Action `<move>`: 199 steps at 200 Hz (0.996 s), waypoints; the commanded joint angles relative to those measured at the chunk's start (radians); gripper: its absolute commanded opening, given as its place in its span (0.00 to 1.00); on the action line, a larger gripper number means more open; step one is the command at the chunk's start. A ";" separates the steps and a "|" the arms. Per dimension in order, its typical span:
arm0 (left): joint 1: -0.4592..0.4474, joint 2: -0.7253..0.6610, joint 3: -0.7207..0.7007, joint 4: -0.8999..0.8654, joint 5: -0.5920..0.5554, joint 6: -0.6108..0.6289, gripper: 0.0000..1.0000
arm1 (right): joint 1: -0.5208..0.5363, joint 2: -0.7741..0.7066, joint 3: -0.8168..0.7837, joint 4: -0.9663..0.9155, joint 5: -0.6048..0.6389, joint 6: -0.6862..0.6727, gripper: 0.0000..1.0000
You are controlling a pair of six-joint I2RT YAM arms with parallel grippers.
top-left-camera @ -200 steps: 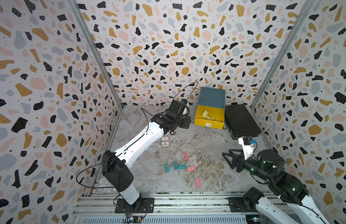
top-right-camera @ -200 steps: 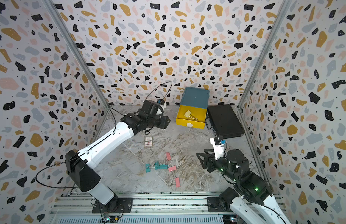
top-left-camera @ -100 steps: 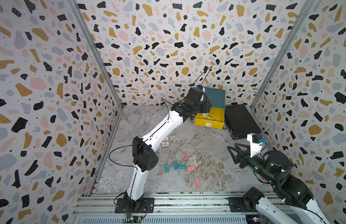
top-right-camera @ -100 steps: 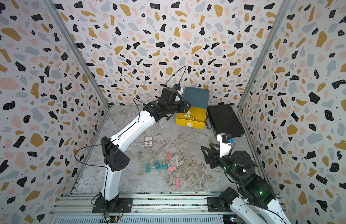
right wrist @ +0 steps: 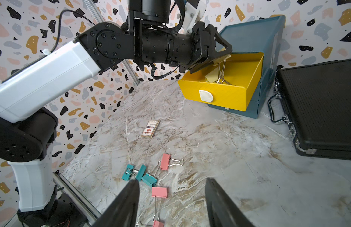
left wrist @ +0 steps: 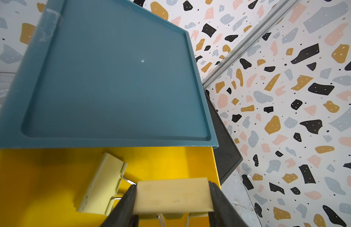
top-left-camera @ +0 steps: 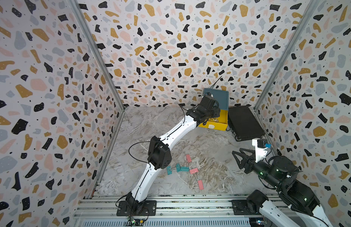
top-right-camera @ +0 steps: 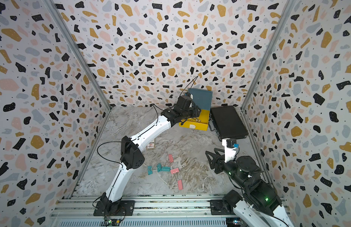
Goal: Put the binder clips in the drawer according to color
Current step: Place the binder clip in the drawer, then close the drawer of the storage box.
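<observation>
Left gripper (left wrist: 172,204): pinching a pastel-yellow folded-metal binder clip (left wrist: 170,192) by its body, with the wire handles hanging over the open drawer.
Yellow top drawer (right wrist: 225,92): pulled out of the teal-blue three-drawer cabinet (left wrist: 111,78) at 1 o'clock on the marbled worktop (top-left-camera: 151,121). A second yellow clip (left wrist: 102,184) lies inside.
Right gripper (right wrist: 172,183): jaws spread, hovering at 4 o'clock.
Loose clips: three teal clips (top-left-camera: 179,168) and three pink clips (top-left-camera: 194,170) near 6 o'clock, with the teal on the 9 o'clock side.
Bystanders: a flat black case (top-left-camera: 243,122) just beside the cabinet at its 3 o'clock, and a small printed card box (top-right-camera: 150,145) near the centre.
</observation>
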 commanded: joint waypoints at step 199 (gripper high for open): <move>0.176 -0.908 -1.045 0.048 0.184 -0.095 0.56 | -0.148 0.702 -0.118 0.807 -0.041 0.563 0.40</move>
